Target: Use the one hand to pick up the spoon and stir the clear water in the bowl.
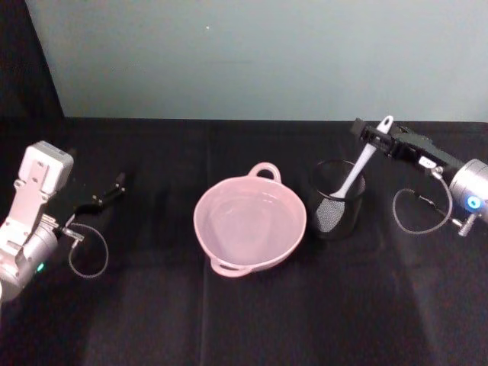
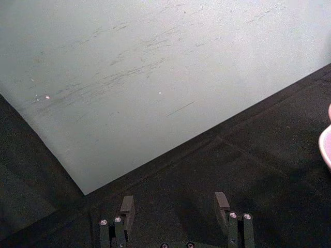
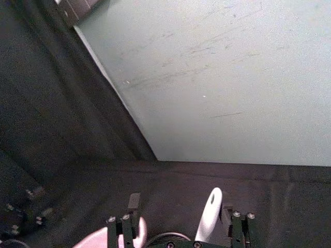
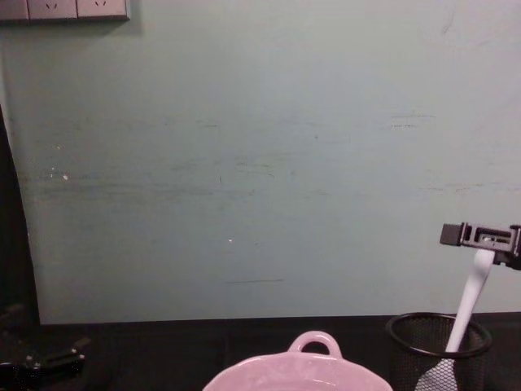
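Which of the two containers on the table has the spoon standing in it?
The black mesh cup, right of the pink bowl; the white spoon stands inside it.

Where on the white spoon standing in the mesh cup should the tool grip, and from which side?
Grip the spoon high on its slender handle, from the right: its blade sits down inside the mesh cup, so just the upper handle stands free. The right tool is there already.
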You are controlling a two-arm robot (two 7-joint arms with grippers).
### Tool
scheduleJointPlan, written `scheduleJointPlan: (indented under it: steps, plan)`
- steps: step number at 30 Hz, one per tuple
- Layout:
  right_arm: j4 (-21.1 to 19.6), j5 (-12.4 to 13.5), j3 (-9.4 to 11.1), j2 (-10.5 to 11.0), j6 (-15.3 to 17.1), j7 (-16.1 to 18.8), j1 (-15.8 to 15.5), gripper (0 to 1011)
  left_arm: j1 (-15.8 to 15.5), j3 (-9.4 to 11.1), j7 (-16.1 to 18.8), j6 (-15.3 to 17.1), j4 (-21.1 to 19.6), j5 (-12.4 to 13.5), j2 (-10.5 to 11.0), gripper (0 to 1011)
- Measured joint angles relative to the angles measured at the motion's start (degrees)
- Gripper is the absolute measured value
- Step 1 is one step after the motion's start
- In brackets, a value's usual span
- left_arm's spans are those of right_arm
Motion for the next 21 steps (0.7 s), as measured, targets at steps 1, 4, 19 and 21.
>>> scheduleJointPlan:
  steps: [1, 4, 19, 21]
  plan:
    - [0.1, -0.7, -0.3, 0.1, -0.3, -0.2, 0.2, 954, 0.0, 0.0, 0.0, 0.0, 0.0, 0.0, 0.0, 1011]
    - [0.6, -3.3, -1.1, 0.4, -1.5, -1.2, 0.6, 1002, 0.0, 0.0, 0.0, 0.0, 0.0, 0.0, 0.0, 1011]
    - [-6.9, -20.3, -2.9, 5.5, -10.5, -8.4, -4.9, 1002, 0.0, 0.0, 0.0, 0.0, 0.0, 0.0, 0.0, 1011]
    - [-9.5, -21.0, -1.7, 6.7, -11.2, -10.0, -7.4, 1002, 0.0, 0.0, 0.0, 0.0, 0.0, 0.0, 0.0, 1011]
